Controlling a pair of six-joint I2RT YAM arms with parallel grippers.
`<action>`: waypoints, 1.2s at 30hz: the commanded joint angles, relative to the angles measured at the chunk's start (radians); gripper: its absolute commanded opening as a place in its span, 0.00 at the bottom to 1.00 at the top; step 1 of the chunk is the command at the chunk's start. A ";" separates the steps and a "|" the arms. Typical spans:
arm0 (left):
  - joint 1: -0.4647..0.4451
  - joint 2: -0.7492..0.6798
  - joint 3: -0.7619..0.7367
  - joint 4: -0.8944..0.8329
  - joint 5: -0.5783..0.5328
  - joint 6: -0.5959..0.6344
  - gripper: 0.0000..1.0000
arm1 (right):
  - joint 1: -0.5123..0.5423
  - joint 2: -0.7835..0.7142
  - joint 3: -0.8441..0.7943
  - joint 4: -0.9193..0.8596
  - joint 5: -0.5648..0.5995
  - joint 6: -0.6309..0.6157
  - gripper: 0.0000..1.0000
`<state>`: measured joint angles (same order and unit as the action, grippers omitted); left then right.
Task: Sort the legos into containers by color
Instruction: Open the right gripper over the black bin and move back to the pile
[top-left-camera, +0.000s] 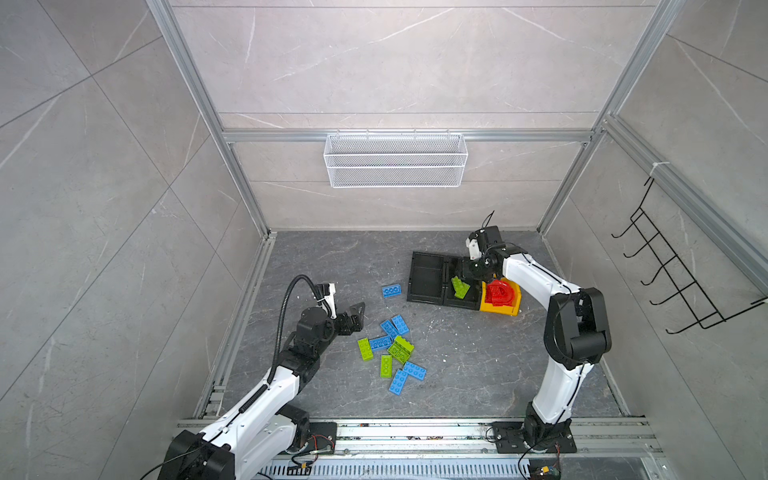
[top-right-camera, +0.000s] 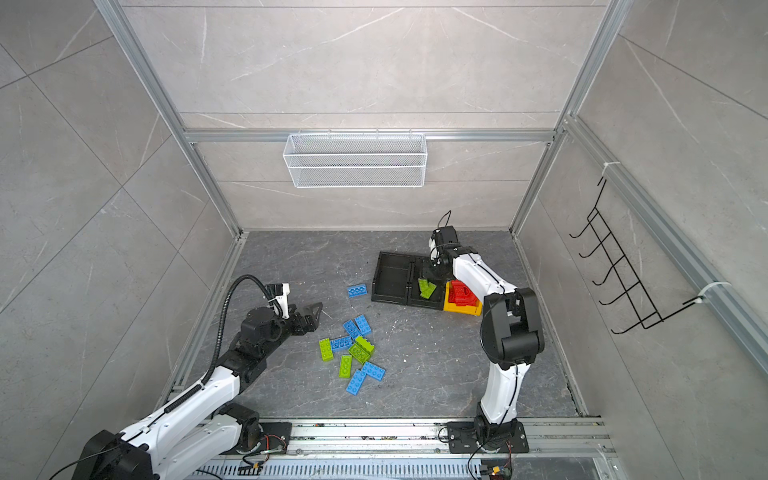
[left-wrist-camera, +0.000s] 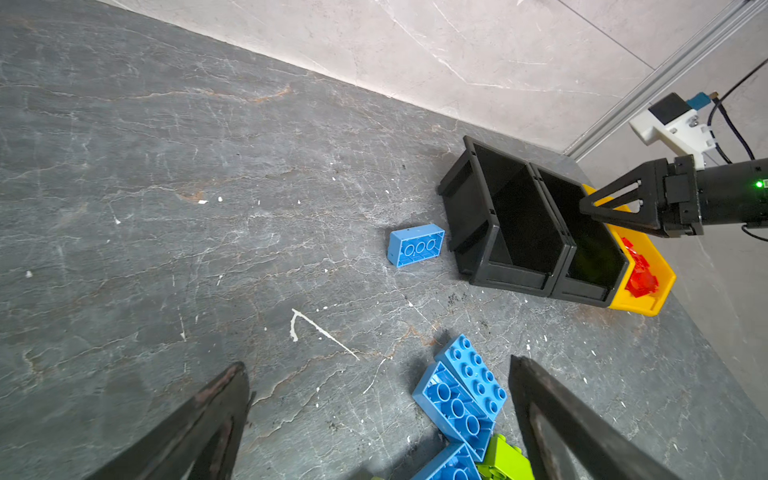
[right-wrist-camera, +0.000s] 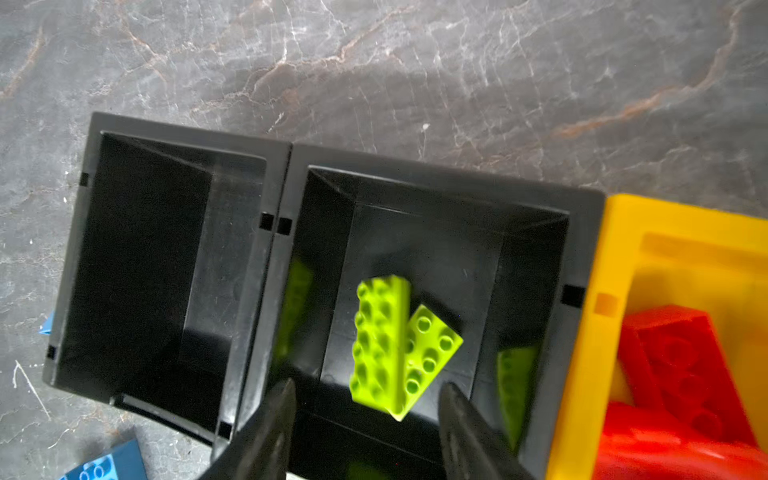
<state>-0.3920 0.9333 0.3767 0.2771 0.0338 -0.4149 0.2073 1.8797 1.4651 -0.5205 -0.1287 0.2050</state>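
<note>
Left claw (left-wrist-camera: 378, 372) gapes wide; right claw (right-wrist-camera: 368, 384) points down, jaws parted.

Lime-green bricks (right-wrist-camera: 382, 345) are lying in a black bin (right-wrist-camera: 436, 174), red bricks (right-wrist-camera: 681, 361) are sitting in a yellow bin (right-wrist-camera: 598, 374), and blue bricks (top-left-camera: 400, 324) are dotting the grey, white-veined floor (top-left-camera: 498, 365).

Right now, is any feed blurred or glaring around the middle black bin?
Right wrist view: one green brick is slightly blurred, and the glossy walls of the middle black bin mirror green patches; left wrist view: that bin's inside is near-black, the lone blue brick sharp; both top views: even light, no glare, sharp.
</note>
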 joint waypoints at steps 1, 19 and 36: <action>0.003 -0.001 0.012 0.055 0.047 0.019 1.00 | 0.030 -0.133 -0.026 -0.014 -0.017 -0.025 0.59; 0.001 -0.136 -0.027 0.018 -0.045 0.010 1.00 | 0.630 -0.208 -0.301 0.067 -0.051 -0.039 0.63; 0.001 -0.130 -0.030 0.013 -0.069 0.010 1.00 | 0.630 -0.067 -0.310 0.086 -0.028 -0.087 0.54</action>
<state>-0.3923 0.7998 0.3473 0.2646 -0.0242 -0.4149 0.8383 1.7939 1.1641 -0.4458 -0.1719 0.1337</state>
